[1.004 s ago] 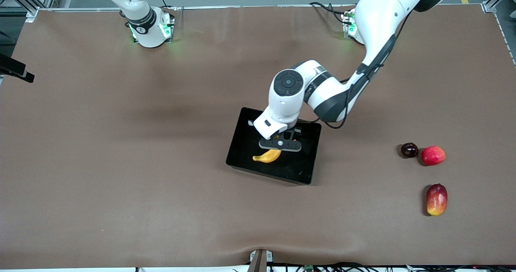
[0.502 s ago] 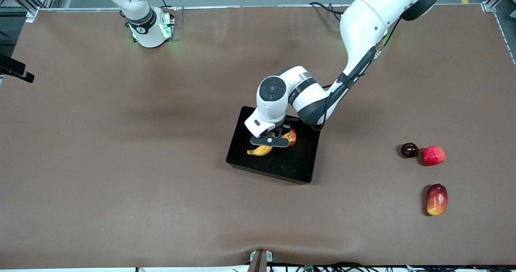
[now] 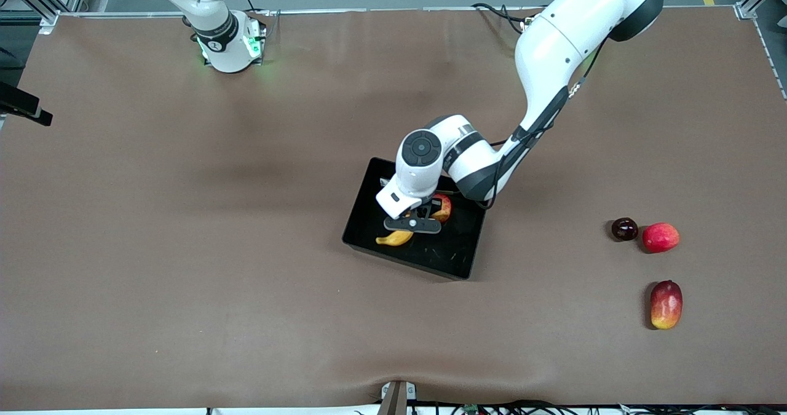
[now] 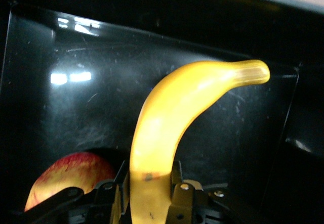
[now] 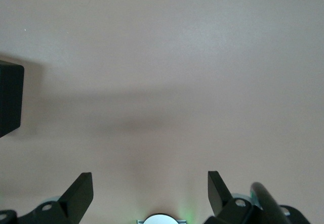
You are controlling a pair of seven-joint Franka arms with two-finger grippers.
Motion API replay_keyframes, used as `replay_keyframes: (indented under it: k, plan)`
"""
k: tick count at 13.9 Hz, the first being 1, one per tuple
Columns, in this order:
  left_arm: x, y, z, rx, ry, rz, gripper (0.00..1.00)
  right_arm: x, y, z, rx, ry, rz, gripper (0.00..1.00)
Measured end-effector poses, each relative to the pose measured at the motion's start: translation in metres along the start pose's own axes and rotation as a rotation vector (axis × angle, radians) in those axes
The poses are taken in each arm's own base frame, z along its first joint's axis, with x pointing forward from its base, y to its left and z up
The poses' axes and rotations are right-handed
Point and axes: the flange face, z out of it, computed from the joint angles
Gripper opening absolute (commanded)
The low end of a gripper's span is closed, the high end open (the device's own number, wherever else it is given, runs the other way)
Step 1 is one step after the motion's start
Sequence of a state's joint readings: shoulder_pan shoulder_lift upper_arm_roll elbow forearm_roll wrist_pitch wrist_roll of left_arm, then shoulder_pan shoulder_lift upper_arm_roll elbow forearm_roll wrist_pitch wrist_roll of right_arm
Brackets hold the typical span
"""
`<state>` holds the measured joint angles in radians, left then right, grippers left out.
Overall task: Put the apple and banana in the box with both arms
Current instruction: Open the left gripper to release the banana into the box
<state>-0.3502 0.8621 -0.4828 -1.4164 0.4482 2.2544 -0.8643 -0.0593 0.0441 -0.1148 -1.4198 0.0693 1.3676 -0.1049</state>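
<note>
The black box [image 3: 462, 256] lies mid-table. The apple [image 3: 444, 206] sits in it, on the side nearer the robots' bases. My left gripper [image 3: 413, 225] is low over the box and shut on the banana [image 3: 396, 238], which sticks out toward the right arm's end of the box. In the left wrist view the banana [image 4: 174, 118] runs out from between my fingers [image 4: 182, 198], with my left gripper [image 4: 148, 196] over the glossy box floor [image 4: 76, 107] and the apple [image 4: 63, 176] beside it. My right gripper [image 5: 151, 191] is open and empty over bare table; that arm waits.
Toward the left arm's end of the table lie a dark round fruit [image 3: 624, 229], a pinkish-red round fruit [image 3: 661, 237] and a red-yellow mango [image 3: 666, 304]. A black block [image 3: 24, 109] juts in at the right arm's end and shows in the right wrist view [image 5: 10, 97].
My left gripper has shifted with the banana toward the right arm's end of the box and dropped lower. The apple now shows beside it. The box has nudged slightly.
</note>
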Motion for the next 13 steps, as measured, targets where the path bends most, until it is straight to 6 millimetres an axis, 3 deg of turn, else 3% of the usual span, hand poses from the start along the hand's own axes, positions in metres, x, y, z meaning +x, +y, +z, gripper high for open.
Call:
replay_keyframes:
  k: [1,2,3,6,8,10,13]
  plan:
    - [0.0,0.0,0.004,-0.005,0.007,0.0,0.14,0.0,0.0,0.0,0.0,-0.001,0.0,1.0]
    - [0.0,0.001,0.009,-0.002,0.012,0.003,0.61,0.0,0.0,0.0,0.0,-0.001,0.0,1.0]
    - [-0.002,0.002,0.012,0.003,0.016,0.007,1.0,0.0,0.0,0.0,0.0,-0.001,0.0,1.0]
    - [0.002,0.007,0.002,-0.006,0.042,0.01,1.0,0.0,0.0,0.0,0.0,-0.002,0.0,1.0]
    - [0.017,0.001,-0.029,-0.007,0.08,-0.008,1.0,0.0,0.0,0.0,0.0,-0.002,0.0,1.0]
    - [0.038,-0.023,-0.086,0.031,0.114,-0.049,1.0,0.0,0.0,0.0,0.0,-0.002,0.0,1.0]
    - [0.064,-0.091,-0.183,0.09,0.12,-0.088,1.0,0.0,0.001,0.0,0.0,-0.002,0.001,1.0]
